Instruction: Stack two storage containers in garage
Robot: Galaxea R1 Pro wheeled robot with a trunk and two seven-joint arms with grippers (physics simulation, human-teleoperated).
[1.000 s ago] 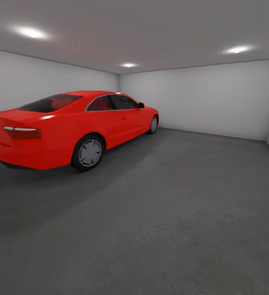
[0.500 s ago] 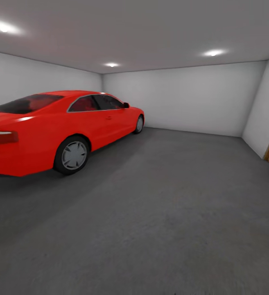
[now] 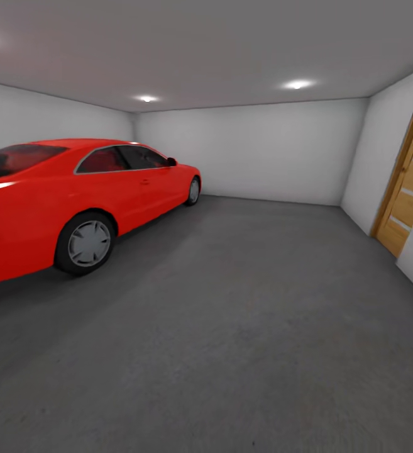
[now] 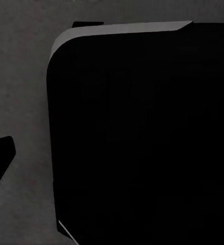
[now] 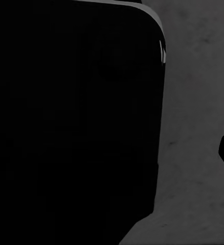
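I'm in the garage, facing the red car (image 3: 74, 201) and slatted wooden door (image 3: 410, 182); no bin carried; can't tell my claws' state; I'd steer doorward, clearing the car across concrete floor (image 3: 231, 327)

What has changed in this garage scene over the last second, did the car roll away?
The car did not move: the robot's head view swung to the right. So the red car sits further left in the picture, and a slatted wooden door has come into sight on the right. The grey concrete floor and white walls are as before.
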